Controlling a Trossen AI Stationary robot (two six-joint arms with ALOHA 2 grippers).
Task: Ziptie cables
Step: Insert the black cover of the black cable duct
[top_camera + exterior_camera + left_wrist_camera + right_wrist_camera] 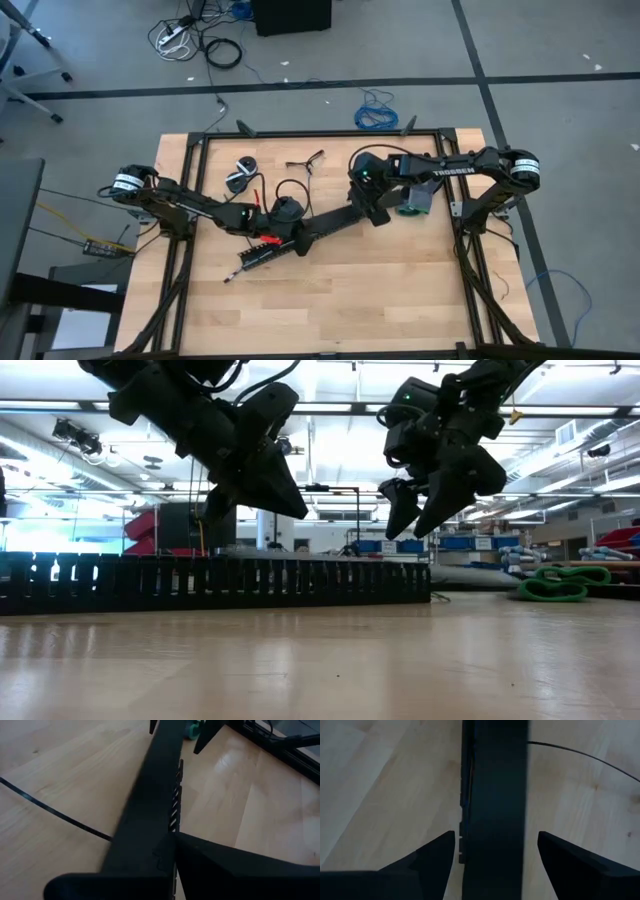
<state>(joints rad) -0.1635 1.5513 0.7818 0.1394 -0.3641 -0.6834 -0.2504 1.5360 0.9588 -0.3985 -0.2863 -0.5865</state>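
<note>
High view. Wooden table (pixel 330 300) inside a dark frame. Left gripper (pixel 290 238) at table centre, over the middle of a wide black perforated strip (pixel 325 224) lying aslant. Right gripper (pixel 372 205) over the strip's right end. Red-marked dark item (pixel 262 248) beside the left gripper. Thin black ziptie (pixel 305 161) forked near the far edge; black roll (pixel 241 172) to its left. Green object (pixel 410 208) under the right arm. Blue coiled cable (pixel 377 112) on the floor beyond the table. Wire bundle not identifiable.

Low view. Perforated strip (pixel 215 582) standing on edge, flat on the table, slots visible along its length. Left gripper (pixel 262 488) closed, tips pointing down just above the strip. Right gripper (pixel 418 510) raised clear of the strip's end, fingers spread, nothing between them. Green coil (pixel 552 584) far right.

Left wrist view. Strip (pixel 150 810) running away along the wood (pixel 60 780); own fingers pressed together, whether clamped on the strip cannot be told. Thin black line (pixel 55 811) crossing the wood.

Right wrist view. Strip (pixel 495 795) lying between two well-separated fingers (pixel 437 857), neither touching it. Thin black line (pixel 580 754) on the wood.
</note>
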